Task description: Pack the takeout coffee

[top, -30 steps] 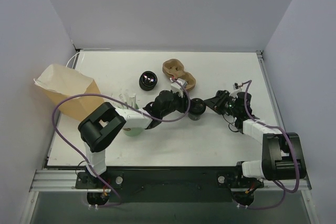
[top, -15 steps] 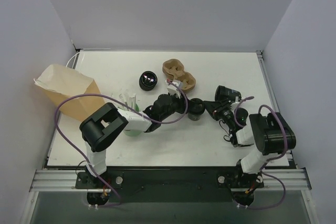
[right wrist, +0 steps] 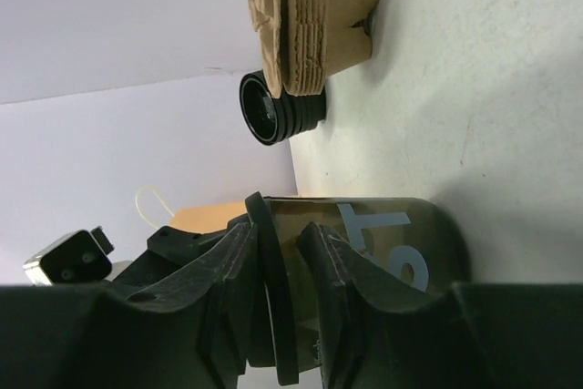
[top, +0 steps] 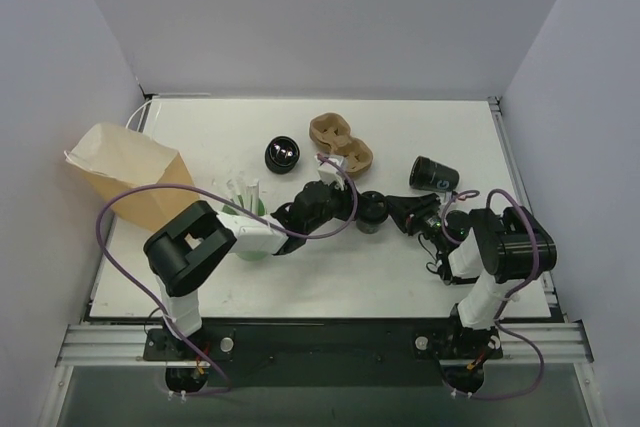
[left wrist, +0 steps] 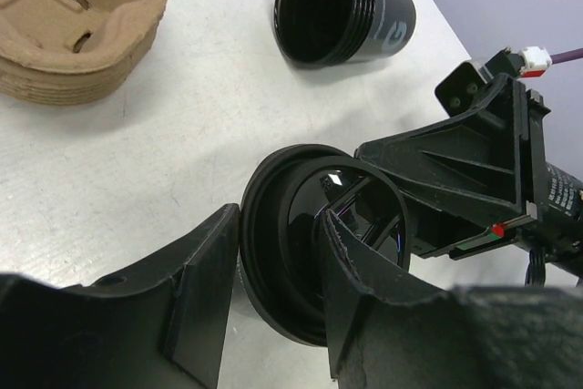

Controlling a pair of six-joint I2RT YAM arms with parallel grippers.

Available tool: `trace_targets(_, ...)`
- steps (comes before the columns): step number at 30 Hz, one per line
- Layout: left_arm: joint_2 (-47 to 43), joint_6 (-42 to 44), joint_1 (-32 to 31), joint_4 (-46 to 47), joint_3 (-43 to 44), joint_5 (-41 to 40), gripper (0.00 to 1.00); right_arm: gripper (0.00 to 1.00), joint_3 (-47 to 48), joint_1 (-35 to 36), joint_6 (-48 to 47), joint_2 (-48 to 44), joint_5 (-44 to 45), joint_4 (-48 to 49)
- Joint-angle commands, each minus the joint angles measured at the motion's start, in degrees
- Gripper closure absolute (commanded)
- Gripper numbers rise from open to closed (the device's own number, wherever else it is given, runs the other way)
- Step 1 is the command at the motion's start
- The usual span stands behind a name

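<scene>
The takeout coffee point(top: 372, 209), a small dark cup with a black lid and a pale logo on its wall, stands upright near the middle of the white table point(top: 330, 277), between the two grippers.

It is probably light, with a thin, smooth wall that would dent under a hard squeeze and slip under a weak one. Whether it holds liquid cannot be seen, so it is best kept upright. The safest hold looks to be around the body just under the lid's rim, since the snap-on lid might pop off if lifted by itself.

The left gripper point(left wrist: 278, 225) grasps the cup from the left, one finger over the lid's top and the other on the outside below its rim. Its arm lies low and stretched out across the table from its base.

The right gripper point(right wrist: 278, 234) meets the cup from the right, its wrist rolled onto its side. The lid's rim sits between its partly parted fingers, but whether they pinch it cannot be told. Its arm is folded tight near its base.

A second black cup point(top: 433, 174) lies on its side just behind the right gripper. Farther back are a cardboard carrier point(top: 340, 139) and a stack of black lids point(top: 282, 154). To the left stand a green cup with straws point(top: 243, 209) and a paper bag point(top: 125, 172).
</scene>
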Motion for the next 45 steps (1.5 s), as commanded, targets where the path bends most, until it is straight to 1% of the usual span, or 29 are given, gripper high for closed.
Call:
trace_targets(1,4.2,3.4,-1.2,-29.5,-3.4,0.2,0.52,0.64,-1.8,-0.2,-7.6,-4.9,-8.8,-14.5)
trace_targets(2,4.0,3.5,-1.1,-29.8,-3.0,0.2,0.52,0.62,-1.5,-0.4,-8.2,-6.3,-8.7,-18.2)
trace_targets(3,3.9,3.7,-1.2,-30.4,-2.1,0.2,0.52,0.61,-1.3,-0.6,-8.9,-9.2,-8.5,-20.4)
trace_targets(4,3.8,3.8,-1.1,-31.5,-1.7,0.2,0.52,0.56,-0.5,-0.9,-9.6,-10.7,-8.4,-22.6)
trace_targets(5,3.3,3.8,-1.1,-31.9,-1.3,0.4,0.52,0.55,0.0,-1.4,-11.3,-12.2,-8.3,-25.0)
trace_targets(6,2.8,4.0,-1.2,-32.3,-0.8,0.6,0.52,0.54,0.6,-1.6,-12.5,-15.4,-7.7,-30.6)
trace_targets(7,2.4,4.1,-1.1,-33.3,0.1,0.9,0.49,0.52,2.0,-1.7,-13.8,-17.1,-7.5,-33.8)
trace_targets(8,1.1,4.2,-1.1,-33.8,0.7,1.2,0.49,0.52,3.1,-1.9,-16.7,-20.6,-7.0,-40.5)
trace_targets(10,-0.1,4.8,-1.2,-36.1,2.9,1.5,0.48,0.52,4.8,-2.1,-19.3,-24.1,-5.6,-47.3)
trace_targets(11,-1.3,5.0,-1.1,-36.9,3.8,2.1,0.47,0.52,6.7,-2.4,-22.3,-27.7,-4.9,-54.2)
trace_targets(13,-2.6,5.6,-1.2,-39.3,6.6,2.7,0.45,0.51,8.9,-2.4,-25.2,-30.9,-2.6,-60.9)
trace_targets(14,-3.9,5.8,-1.2,-40.5,7.3,2.9,0.44,0.51,10.7,-2.3,-26.4,-33.2,-2.3,-65.8)
trace_targets(17,-6.2,5.8,-1.1,-43.4,10.4,3.9,0.39,0.51,12.9,-2.5,-29.9,-35.8,-1.0,-72.2)
trace_targets(19,-6.7,5.9,-1.0,-45.3,12.1,4.4,0.37,0.51,14.4,-2.6,-31.6,-36.6,-0.6,-74.2)
trace_targets(20,-7.0,6.1,-1.0,-45.8,13.1,4.9,0.34,0.51,15.0,-2.6,-32.2,-37.7,-0.3,-76.3)
trace_targets(21,-7.1,6.2,-1.1,-46.2,14.8,5.3,0.27,0.51,15.8,-2.7,-32.8,-38.4,-0.1,-77.5)
trace_targets(23,-7.0,6.7,-1.0,-48.0,16.9,6.5,0.20,0.51,16.9,-2.9,-35.1,-40.7,1.1,-81.7)
trace_targets(24,-7.1,7.1,-1.1,-48.6,18.5,6.7,0.18,0.50,17.7,-3.0,-36.3,-41.7,2.0,-83.7)
trace_targets(25,-7.1,7.2,-1.1,-49.4,19.0,6.6,0.18,0.50,20.0,-3.0,-39.4,-42.3,3.0,-86.1)
trace_targets(26,-7.2,7.3,-1.0,-49.6,19.3,6.6,0.17,0.50,21.2,-3.0,-40.7,-43.4,5.0,-90.6)
trace_targets(28,-7.3,7.6,-1.0,-50.1,19.9,6.4,0.15,0.51,25.2,-2.9,-43.8,-43.9,7.1,-94.6)
trace_targets(29,-7.3,7.7,-1.0,-50.4,20.0,5.8,0.15,0.50,26.8,-3.0,-46.4,-43.9,8.6,-98.8)
trace_targets(33,-7.5,8.5,-0.8,-51.1,19.6,5.7,0.15,0.50,31.4,-3.4,-50.2,-43.5,13.2,-103.5)
trace_targets(37,-8.9,10.8,-0.3,-54.7,20.2,2.8,0.14,0.50,33.9,-3.4,-51.7,-42.2,12.2,-104.3)
trace_targets(42,-12.8,12.1,1.3,-58.2,20.6,3.1,0.12,0.50,36.3,-3.3,-53.6,-39.6,10.2,-105.4)
trace_targets(45,-15.1,11.9,2.0,-59.0,19.6,3.3,0.09,0.50,36.2,-3.4,-53.9,-39.5,10.8,-105.8)
